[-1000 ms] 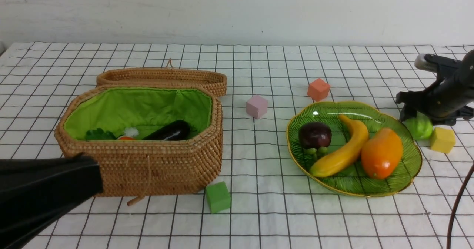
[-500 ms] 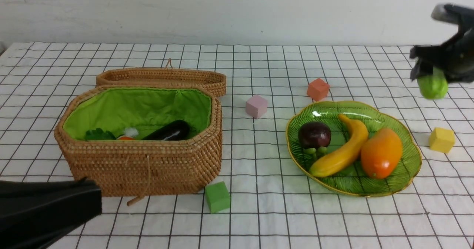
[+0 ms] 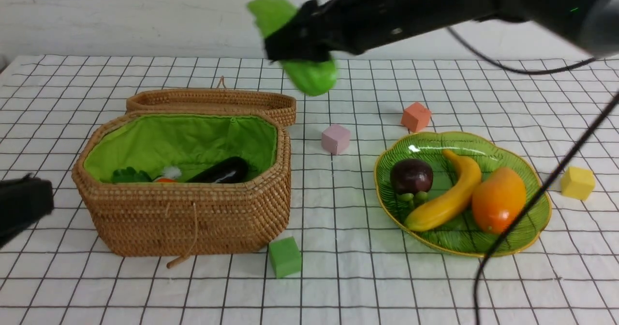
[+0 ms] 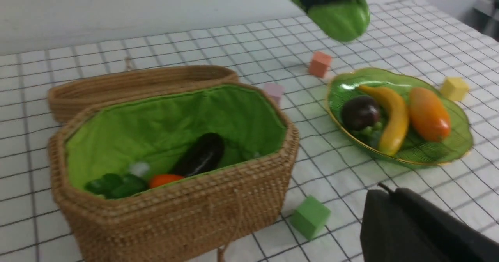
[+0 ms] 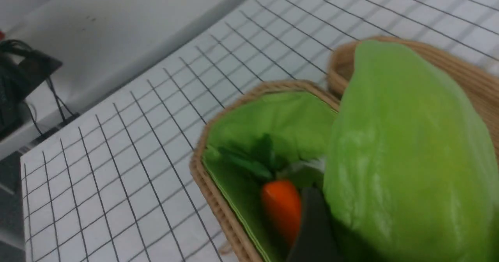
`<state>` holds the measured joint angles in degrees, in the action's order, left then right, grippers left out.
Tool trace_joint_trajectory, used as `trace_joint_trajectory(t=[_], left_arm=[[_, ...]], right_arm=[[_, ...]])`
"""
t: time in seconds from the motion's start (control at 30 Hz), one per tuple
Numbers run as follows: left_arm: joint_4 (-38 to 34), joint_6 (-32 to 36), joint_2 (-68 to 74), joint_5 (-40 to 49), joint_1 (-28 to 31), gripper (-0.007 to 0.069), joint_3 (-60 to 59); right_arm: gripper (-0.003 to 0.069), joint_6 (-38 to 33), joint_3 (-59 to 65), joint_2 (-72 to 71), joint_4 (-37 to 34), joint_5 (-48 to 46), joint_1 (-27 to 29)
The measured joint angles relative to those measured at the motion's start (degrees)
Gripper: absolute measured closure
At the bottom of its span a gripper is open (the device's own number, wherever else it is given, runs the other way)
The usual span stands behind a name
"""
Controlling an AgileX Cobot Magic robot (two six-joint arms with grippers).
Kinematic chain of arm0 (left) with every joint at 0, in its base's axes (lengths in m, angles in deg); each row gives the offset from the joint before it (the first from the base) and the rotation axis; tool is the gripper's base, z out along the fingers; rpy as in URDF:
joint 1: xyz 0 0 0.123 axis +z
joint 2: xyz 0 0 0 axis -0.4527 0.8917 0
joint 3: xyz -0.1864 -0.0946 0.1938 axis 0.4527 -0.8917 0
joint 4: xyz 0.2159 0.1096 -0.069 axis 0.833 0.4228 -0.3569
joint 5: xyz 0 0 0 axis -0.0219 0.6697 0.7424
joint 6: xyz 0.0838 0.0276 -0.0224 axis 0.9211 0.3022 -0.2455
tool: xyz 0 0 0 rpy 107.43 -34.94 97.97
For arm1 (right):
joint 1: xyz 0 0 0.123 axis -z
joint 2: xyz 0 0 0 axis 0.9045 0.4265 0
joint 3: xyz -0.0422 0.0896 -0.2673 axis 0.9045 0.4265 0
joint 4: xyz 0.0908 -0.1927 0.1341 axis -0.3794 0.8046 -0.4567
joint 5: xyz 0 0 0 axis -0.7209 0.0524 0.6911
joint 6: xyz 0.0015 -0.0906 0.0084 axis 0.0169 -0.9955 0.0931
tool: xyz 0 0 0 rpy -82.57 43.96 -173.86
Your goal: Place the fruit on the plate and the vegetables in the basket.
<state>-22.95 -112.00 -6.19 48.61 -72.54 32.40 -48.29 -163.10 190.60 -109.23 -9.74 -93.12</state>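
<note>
My right gripper [image 3: 300, 42] is shut on the light green gourd [image 3: 310, 77] and holds it high in the air, just behind and right of the basket's [image 3: 193, 218] back right corner. The gourd also shows in the left wrist view [image 4: 339, 16] and fills the right wrist view [image 5: 405, 156], above the open basket. In the basket lie the eggplant [image 3: 220, 171] and the carrot [image 3: 164, 180]. The plate [image 3: 540, 221] holds the mangosteen [image 3: 411, 175], banana [image 3: 447, 201] and mango [image 3: 498, 199]. My left gripper [image 3: 24, 206] is shut and empty, high at the left edge.
The basket's lid [image 3: 213, 101] lies open behind it. Foam cubes sit on the checked cloth: green [image 3: 284, 256], pink [image 3: 335, 139], orange [image 3: 415, 116] and yellow [image 3: 577, 182]. The right arm's cable [image 3: 522, 214] hangs across the plate's right side.
My right arm lifted the gourd from beside the yellow cube and swung it up and far left, to near the basket. My left gripper drew back to the left edge.
</note>
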Motion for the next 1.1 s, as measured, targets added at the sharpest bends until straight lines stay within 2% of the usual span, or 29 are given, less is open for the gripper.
trace_joint_trajectory(t=[0.1, 0.2, 0.27, 0.37, 0.43, 0.57, 0.67, 0.73, 0.8, 0.87, 0.9, 0.97, 1.03, 1.1], left_arm=[[3.6, -4.4, 0.0, 1.6, 0.0, 0.0637, 0.0], [4.7, -6.0, 0.0, 3.3, 0.0, 0.0637, 0.0], [4.7, -6.2, 0.0, 4.0, 0.0, 0.0637, 0.0], [4.7, -6.3, 0.0, 4.6, 0.0, 0.0637, 0.0], [4.7, -6.3, 0.0, 4.6, 0.0, 0.0637, 0.0], [4.6, -6.3, 0.0, 4.7, 0.0, 0.0637, 0.0], [4.1, -6.3, 0.0, 4.8, 0.0, 0.0637, 0.0], [3.8, -6.3, 0.0, 4.6, 0.0, 0.0637, 0.0], [3.6, -6.3, -0.3, 4.1, 0.0, 0.0637, 0.0], [3.3, -6.3, -1.7, 3.3, 0.0, 0.0637, -0.1], [3.3, -6.3, -2.4, 2.7, 0.0, 0.0637, -0.3], [3.2, -6.3, -5.9, 0.6, 0.0, 0.0637, -1.8], [3.2, -6.3, -10.4, -2.3, 0.0, 0.0637, -4.6], [3.1, -6.4, -12.5, -3.8, 0.0, 0.0637, -6.2]], right_arm=[[0.0193, -4.9, 0.0, 3.3, -0.4, 6.8, -4.3], [0.0192, -8.4, 0.1, 6.4, -0.9, 12.4, -8.0], [0.0167, -9.0, 0.1, 7.2, -1.3, 14.4, -9.2], [0.0043, -9.3, 0.1, 7.6, -1.5, 16.3, -10.2], [-0.0003, -9.4, 0.1, 7.5, -1.6, 16.5, -10.2], [-0.0009, -9.3, 0.2, 5.7, -1.4, 13.6, -9.5], [0.0054, -5.2, 0.2, 1.7, 0.3, 7.2, -8.1], [0.0135, 1.7, 0.2, -2.3, 4.2, 0.7, -6.7], [0.0235, 9.7, 0.2, -6.2, 9.7, -5.0, -5.1], [0.0380, 19.4, 0.0, -10.2, 17.3, -12.9, -3.5], [0.0422, 21.6, 0.0, -11.7, 20.6, -15.7, -3.0], [0.0569, 27.3, 0.0, -14.7, 29.1, -22.7, -2.3], [0.0655, 31.3, 0.2, -17.2, 35.8, -28.3, -2.2], [0.0664, 33.0, 0.5, -18.3, 38.2, -29.2, -2.2]])
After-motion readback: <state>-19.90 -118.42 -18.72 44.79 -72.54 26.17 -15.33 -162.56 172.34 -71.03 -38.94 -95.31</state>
